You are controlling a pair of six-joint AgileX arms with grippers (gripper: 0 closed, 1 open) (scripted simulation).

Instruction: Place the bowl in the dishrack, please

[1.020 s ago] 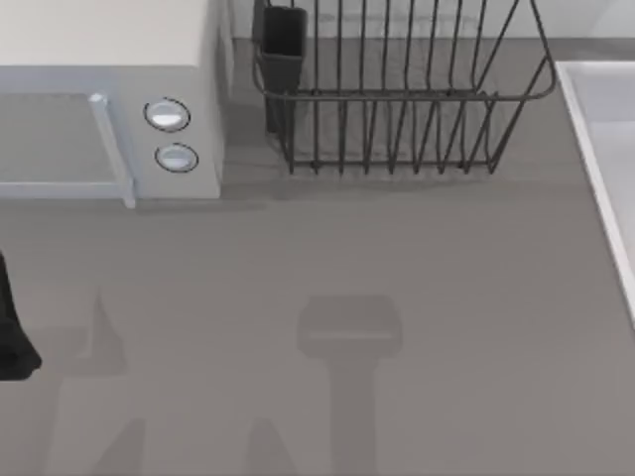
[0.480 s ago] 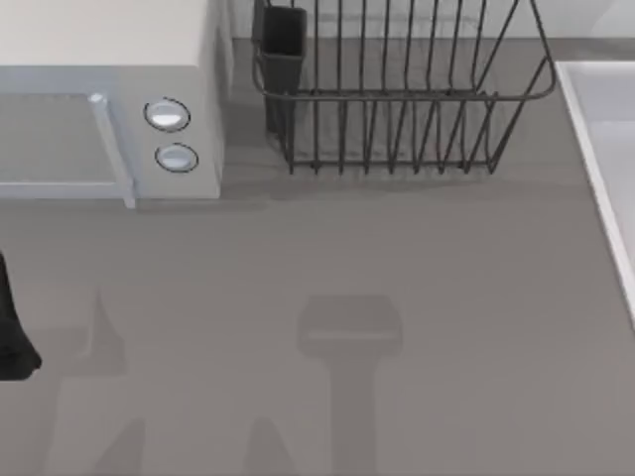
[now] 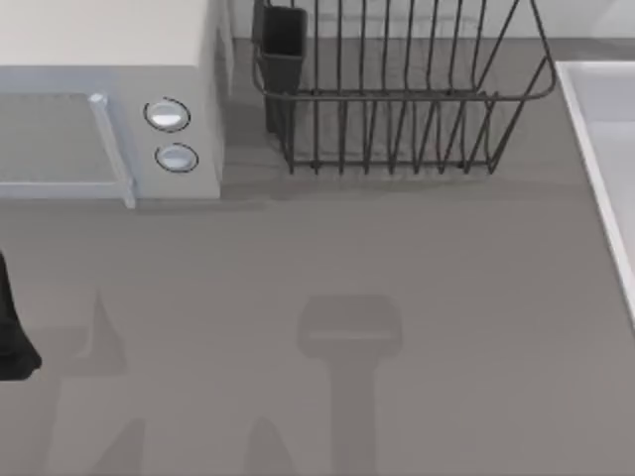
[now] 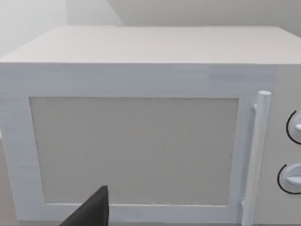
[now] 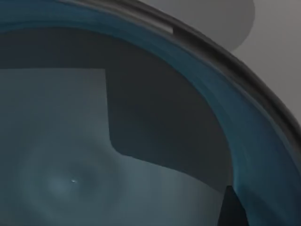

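Observation:
The bowl (image 5: pixel 141 141) is blue-teal with a dark outer rim, and the right wrist view looks into it from very close. A dark part of my right gripper (image 5: pixel 233 208) shows just inside the bowl's rim. The dishrack (image 3: pixel 397 96), dark wire with flaring sides and upright tines, stands at the table's far middle, with its dark utensil cup (image 3: pixel 283 40) at its left corner. My left arm (image 3: pixel 12 332) rests at the table's left edge. A dark tip of the left gripper (image 4: pixel 91 212) points toward the microwave's door.
A white microwave (image 3: pixel 109 129) with two round knobs (image 3: pixel 167 115) stands at the far left beside the dishrack; its door (image 4: pixel 136 150) is closed. A white raised edge (image 3: pixel 600 149) runs along the table's right side. Arm shadows lie on the grey tabletop (image 3: pixel 446 297).

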